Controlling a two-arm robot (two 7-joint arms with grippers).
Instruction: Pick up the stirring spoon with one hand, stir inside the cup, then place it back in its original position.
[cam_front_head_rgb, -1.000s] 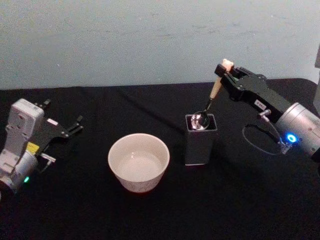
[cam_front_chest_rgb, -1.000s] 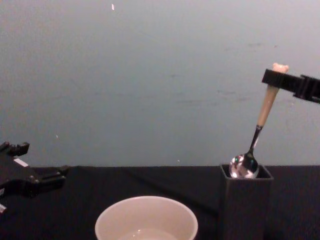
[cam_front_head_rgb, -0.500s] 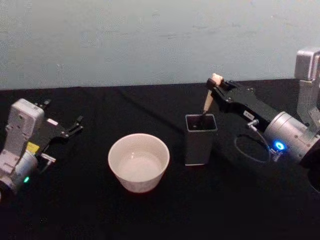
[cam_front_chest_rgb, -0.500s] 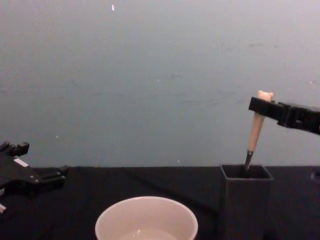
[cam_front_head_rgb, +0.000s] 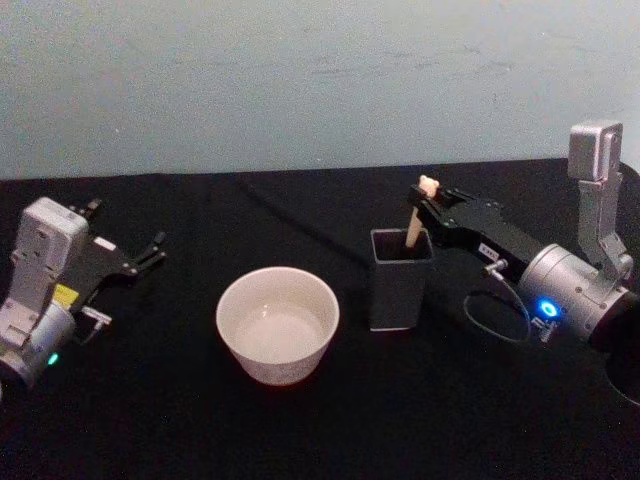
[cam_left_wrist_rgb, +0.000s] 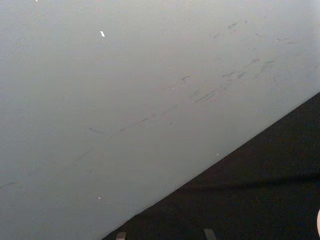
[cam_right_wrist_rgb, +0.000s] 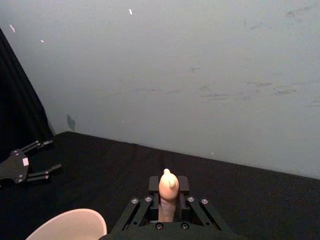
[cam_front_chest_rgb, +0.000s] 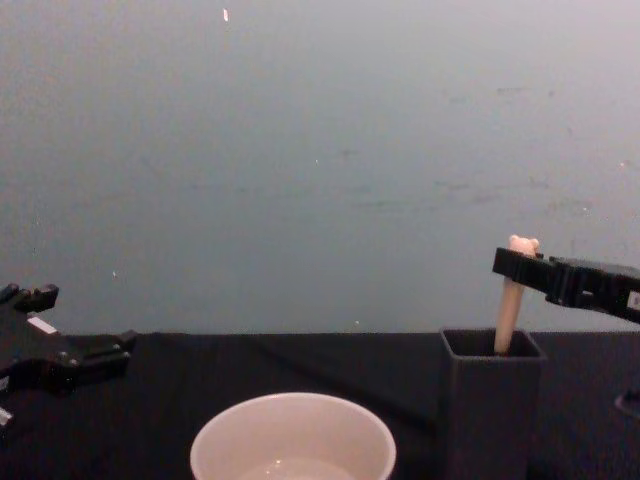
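Return step: cream-handled bear-topped spoon sits bowl-down in the tall dark square-mouthed holder, beside the wide cream-white round cup. Release only once it bottoms out (bowl hidden), then retreat straight up. Right gripper jaws narrow, pinching the handle under the bear head. Left gripper parked far left, jaws apart.

Right arm: black fingers, silver cylinder behind with blue ring light, looped black cable. Left arm: grey housing, yellow label, green light.
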